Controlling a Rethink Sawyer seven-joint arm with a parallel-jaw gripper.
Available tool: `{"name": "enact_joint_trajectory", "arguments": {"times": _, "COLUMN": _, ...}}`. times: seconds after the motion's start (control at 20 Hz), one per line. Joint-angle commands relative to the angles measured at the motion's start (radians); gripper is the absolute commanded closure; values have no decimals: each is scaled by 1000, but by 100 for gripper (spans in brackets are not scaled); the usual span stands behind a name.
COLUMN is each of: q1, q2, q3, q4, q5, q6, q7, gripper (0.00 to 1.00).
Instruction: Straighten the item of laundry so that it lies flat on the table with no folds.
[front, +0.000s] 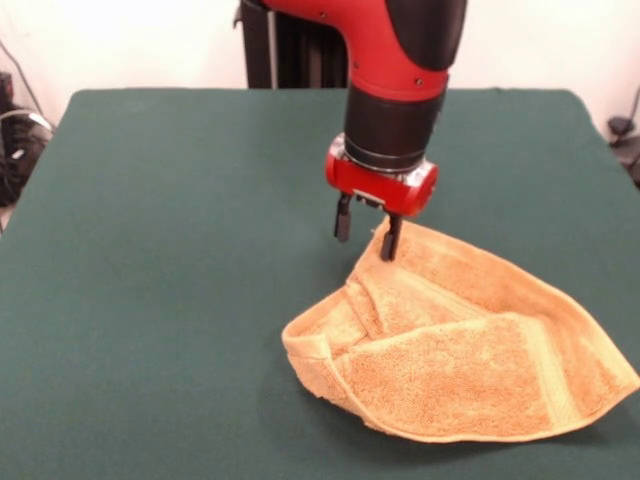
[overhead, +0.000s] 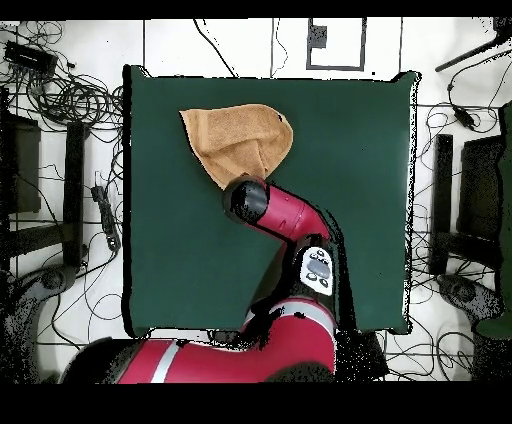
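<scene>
The orange-tan towel (front: 470, 350) lies on the green table (front: 150, 250) at the near right of the front view. It is folded over itself, with a rumpled fold at its left end and a hem band across the top layer. My gripper (front: 367, 230) hangs just above the towel's far corner with its fingers apart. The finger on the right in the front view touches that corner's edge; nothing is between the fingers. In the overhead view the towel (overhead: 240, 140) lies near the table's far edge, and the arm's wrist (overhead: 246, 198) covers the gripper and the towel's near tip.
The table's right edge (front: 600, 150) runs close to the towel in the front view. Cables and stands (overhead: 70, 100) lie on the floor around the table (overhead: 370, 180). The robot's pedestal (front: 290, 50) stands behind the table's far edge.
</scene>
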Motion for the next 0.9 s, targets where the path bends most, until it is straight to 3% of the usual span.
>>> {"name": "enact_joint_trajectory", "arguments": {"times": 0.05, "q1": -12, "q2": 115, "q3": 135, "q4": 49, "q5": 7, "q6": -96, "q7": 183, "gripper": 0}}
{"name": "enact_joint_trajectory", "arguments": {"times": 0.5, "q1": -14, "q2": 136, "q3": 147, "q4": 30, "q5": -2, "q6": -113, "q7": 159, "gripper": 0}}
{"name": "enact_joint_trajectory", "arguments": {"times": 0.55, "q1": -20, "q2": 136, "q3": 152, "q4": 25, "q5": -15, "q6": -107, "q7": 138, "gripper": 100}}
{"name": "enact_joint_trajectory", "arguments": {"times": 0.7, "q1": -75, "q2": 128, "q3": 212, "q4": 17, "q5": -61, "q6": 1, "q7": 20, "gripper": 100}}
{"name": "enact_joint_trajectory", "arguments": {"times": 0.9, "q1": -76, "q2": 129, "q3": 213, "q4": 12, "q5": -71, "q6": 14, "q7": 34, "gripper": 100}}
